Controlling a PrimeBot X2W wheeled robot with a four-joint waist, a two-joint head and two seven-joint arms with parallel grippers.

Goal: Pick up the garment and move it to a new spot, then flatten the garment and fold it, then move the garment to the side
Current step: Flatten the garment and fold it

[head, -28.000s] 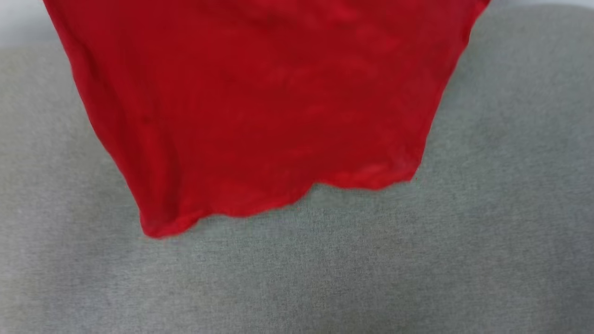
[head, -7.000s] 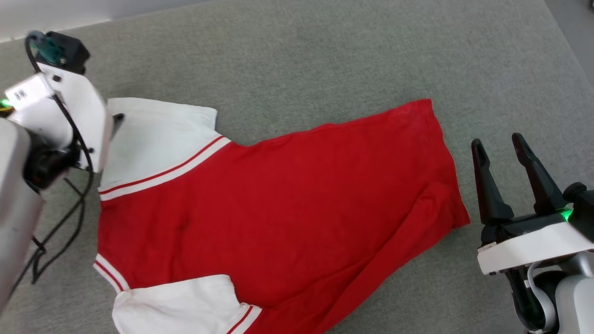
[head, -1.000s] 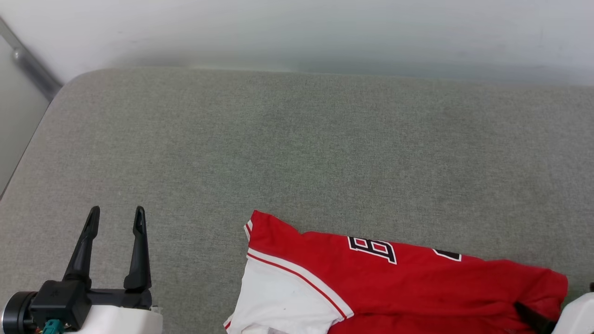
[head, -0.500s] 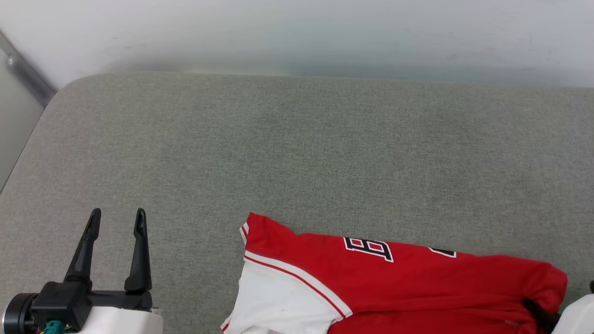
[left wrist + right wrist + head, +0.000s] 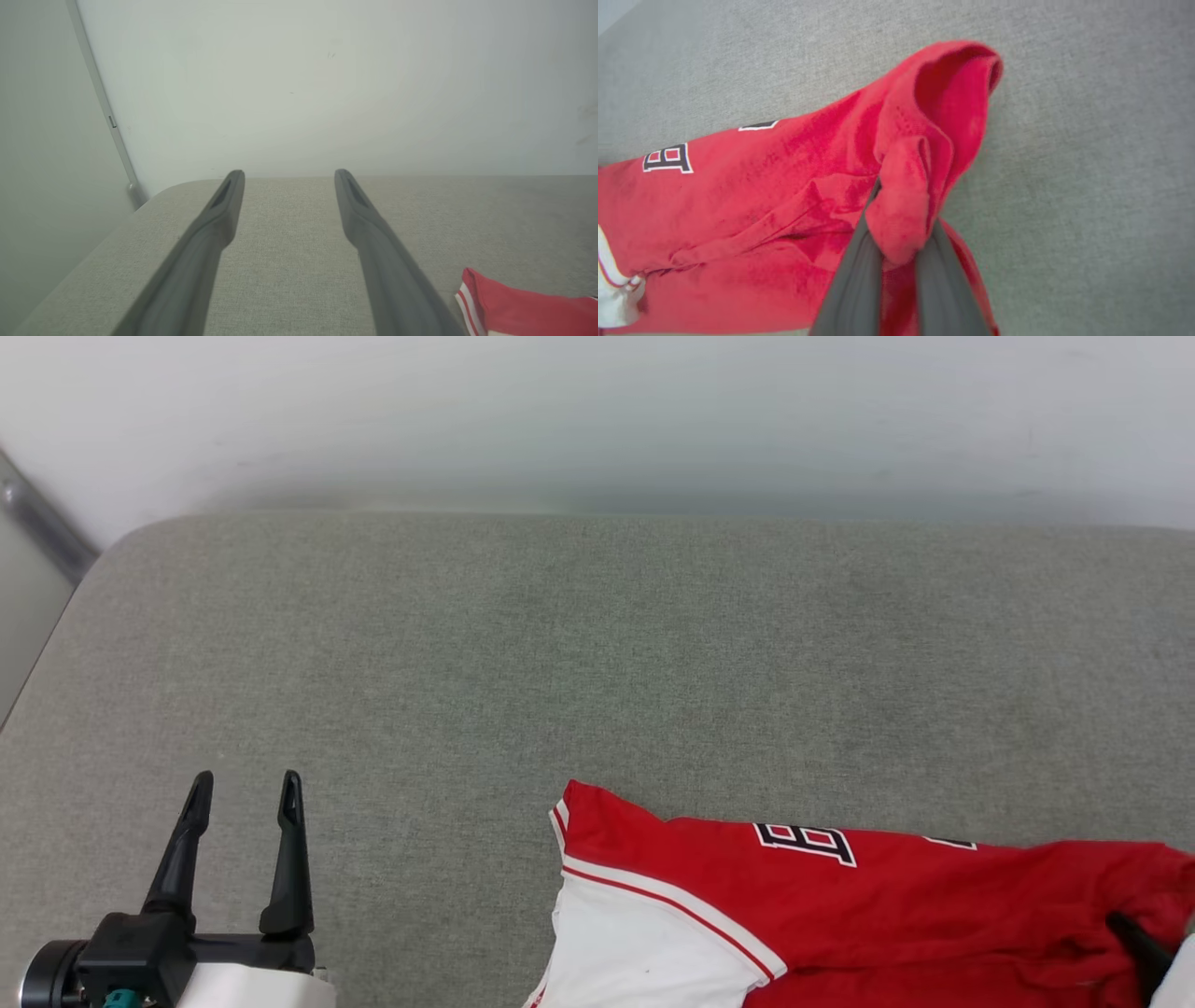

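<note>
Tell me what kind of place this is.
Indoors, probably a home-like room or a test setup: a grey fabric-covered pad, like a mattress or sofa seat, set against a plain pale wall, with a red jersey lying on it.

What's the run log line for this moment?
right gripper: shut on white-sleeved red jersey T-shirt | left gripper: open, empty | surface: grey fabric cushion

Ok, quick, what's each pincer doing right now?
Left pincer: open, holding nothing.
Right pincer: shut on a bunched fold of the red garment.
</note>
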